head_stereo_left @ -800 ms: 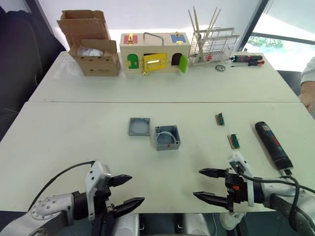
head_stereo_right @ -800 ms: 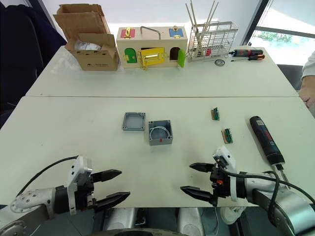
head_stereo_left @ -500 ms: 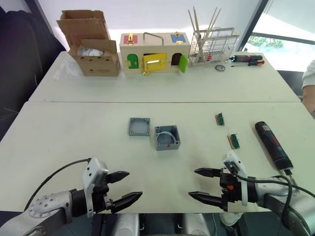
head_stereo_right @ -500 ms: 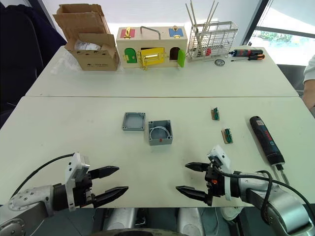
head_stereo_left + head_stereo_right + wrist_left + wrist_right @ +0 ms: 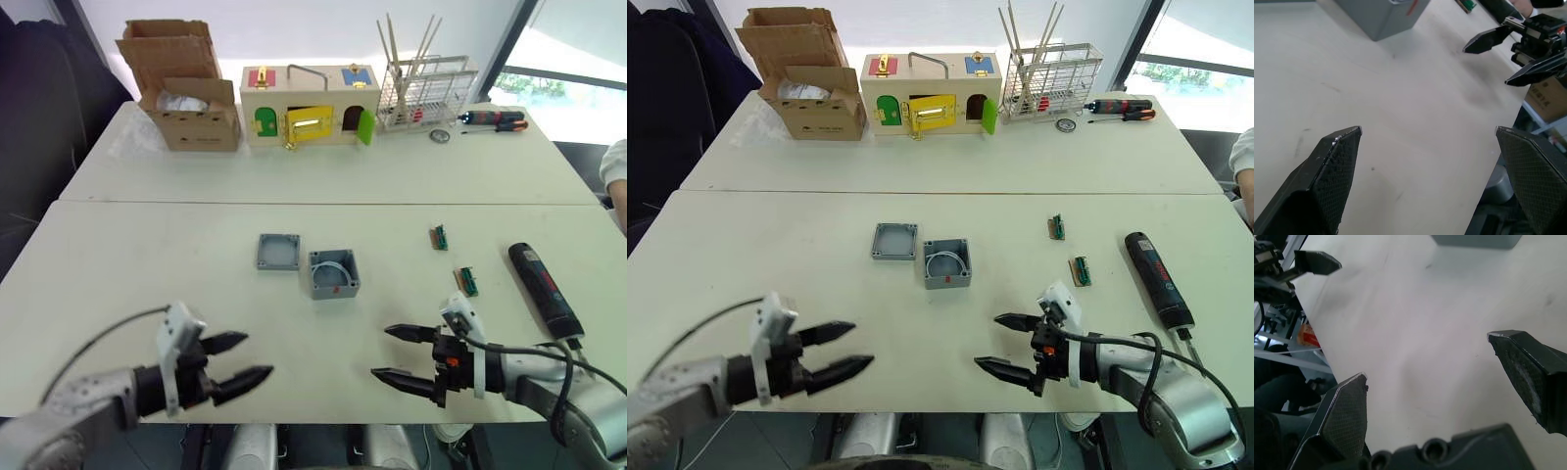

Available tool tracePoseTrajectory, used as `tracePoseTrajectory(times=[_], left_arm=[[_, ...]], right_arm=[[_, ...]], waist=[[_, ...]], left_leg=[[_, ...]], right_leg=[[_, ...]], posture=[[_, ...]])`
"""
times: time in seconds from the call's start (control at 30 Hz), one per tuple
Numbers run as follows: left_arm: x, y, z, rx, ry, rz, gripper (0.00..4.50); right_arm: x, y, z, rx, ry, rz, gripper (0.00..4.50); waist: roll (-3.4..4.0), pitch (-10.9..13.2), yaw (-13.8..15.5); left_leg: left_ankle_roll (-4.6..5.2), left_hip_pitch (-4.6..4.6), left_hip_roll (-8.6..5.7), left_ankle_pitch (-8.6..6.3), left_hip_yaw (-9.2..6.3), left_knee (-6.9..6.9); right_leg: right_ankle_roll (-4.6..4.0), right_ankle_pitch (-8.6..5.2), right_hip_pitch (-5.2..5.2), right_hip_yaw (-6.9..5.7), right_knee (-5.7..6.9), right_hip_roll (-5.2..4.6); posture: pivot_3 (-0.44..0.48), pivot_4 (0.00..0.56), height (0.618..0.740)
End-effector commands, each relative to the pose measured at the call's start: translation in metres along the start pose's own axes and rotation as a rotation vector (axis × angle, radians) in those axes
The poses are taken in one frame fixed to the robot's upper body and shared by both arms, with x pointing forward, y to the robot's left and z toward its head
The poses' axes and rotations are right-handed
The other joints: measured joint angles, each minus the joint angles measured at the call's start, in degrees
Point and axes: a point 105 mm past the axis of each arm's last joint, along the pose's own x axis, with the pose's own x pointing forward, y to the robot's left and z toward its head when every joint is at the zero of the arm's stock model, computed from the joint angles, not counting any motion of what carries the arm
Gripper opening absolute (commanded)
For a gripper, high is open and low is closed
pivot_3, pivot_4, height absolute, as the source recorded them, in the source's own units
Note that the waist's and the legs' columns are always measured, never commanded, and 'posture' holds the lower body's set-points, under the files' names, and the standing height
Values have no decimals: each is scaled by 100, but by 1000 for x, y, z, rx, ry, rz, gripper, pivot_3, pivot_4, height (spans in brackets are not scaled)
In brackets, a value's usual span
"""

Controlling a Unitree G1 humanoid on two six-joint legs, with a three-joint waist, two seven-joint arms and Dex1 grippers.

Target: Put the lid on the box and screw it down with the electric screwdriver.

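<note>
Tables [image 5: 323, 176] are set end to end; along the far edge a cardboard box [image 5: 186, 98], a wooden latch box [image 5: 309, 103] and a wire rack [image 5: 423, 90] are lined up. Near the middle of the near table the box [image 5: 333, 273] is placed open side up, with the lid [image 5: 277, 251] just beside it on the robot's left. The electric screwdriver [image 5: 544, 290] is laid flat at the right, well apart from both. Left gripper [image 5: 235, 358] and right gripper [image 5: 404, 353] are held over the near edge, fingers spread and nothing grasped.
</note>
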Motion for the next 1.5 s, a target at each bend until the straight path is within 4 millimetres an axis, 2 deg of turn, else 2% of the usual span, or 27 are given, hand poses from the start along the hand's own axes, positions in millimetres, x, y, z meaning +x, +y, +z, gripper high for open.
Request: tracePoseTrajectory(times=[0.03, 0.2, 0.27, 0.33, 0.43, 0.57, 0.67, 0.87, 1.1, 1.2, 1.43, 1.5], left_arm=[[-8, 3, 29, 77, 53, -43, 4500], [6, 14, 77, 318, 158, -98, 4500], [19, 15, 94, 415, 170, -145, 4500], [31, 17, 105, 479, 182, -179, 4500], [61, 14, 116, 605, 216, -254, 4500], [112, 0, 111, 825, 351, -416, 4500], [131, -7, 105, 901, 425, -500, 4500], [155, -13, 96, 990, 513, -549, 4500], [166, -17, 87, 998, 554, -585, 4500], [169, -17, 84, 1001, 559, -598, 3655], [172, -12, 84, 1012, 582, -612, 200], [173, -10, 85, 1021, 585, -614, 20]], right_arm=[[-5, 5, 17, -18, -18, 9, 4484], [-3, -10, 32, -50, -14, -70, 4484], [-1, -13, 37, -65, -16, -92, 4484], [1, -15, 40, -74, -18, -107, 4484], [6, -14, 45, -73, -38, -120, 4484], [13, -11, 48, -73, -62, -138, 4484], [13, -14, 46, -65, -72, -176, 4484], [16, -17, 35, -102, -28, -258, 4484], [16, -18, 40, -81, -83, -325, 4484], [16, -18, 40, -70, -99, -345, 4500], [18, -17, 38, -54, -117, -375, 4500], [17, -18, 36, -48, -118, -385, 4500]], waist=[[0, 1, -8], [-1, 3, -12], [-3, 4, -4], [-4, 5, -1], [-9, 6, 0], [-12, 7, 0], [-12, 7, -8], [-14, 9, -21], [-14, 9, -5], [-14, 8, -8], [-10, 5, 10], [-4, 2, 25]], left_leg=[[0, 0, -1, -1, 1, 0], [-5, -1, -7, 3, 14, -1], [-30, 0, -12, 17, 24, -1], [-40, -3, -22, 23, 32, -1], [-40, -3, -23, 25, 35, -1], [-40, -8, -26, 27, 35, 0], [-36, -12, -27, 25, 35, 6], [-5, -12, -18, 9, 27, 10], [18, -24, -7, -5, 14, 40], [32, -41, -3, -13, 6, 69], [41, -52, -4, -19, -1, 77], [42, -51, -8, -19, -10, 81]], right_leg=[[0, 0, 1, 0, 2, -1], [2, 1, 3, 2, 2, 2], [4, 2, 2, 5, 0, 3], [5, 2, 2, 2, 1, 10], [8, 4, 2, 3, 2, 11], [10, 4, 0, 4, -2, 14], [9, 4, -2, 5, -2, 13], [20, 10, -11, 7, 8, 14], [19, 9, -10, 6, 14, 14], [14, 6, -8, 5, 16, 13], [15, 7, -10, 4, 14, 10], [9, 3, 0, 0, 14, 7]], posture=[[0, 150, 728], [0, 150, 728], [0, 150, 728], [0, 150, 728], [0, 150, 728], [0, 150, 728], [0, 150, 728], [0, 150, 728], [0, 150, 728], [0, 150, 728], [0, 150, 728], [0, 150, 728]])
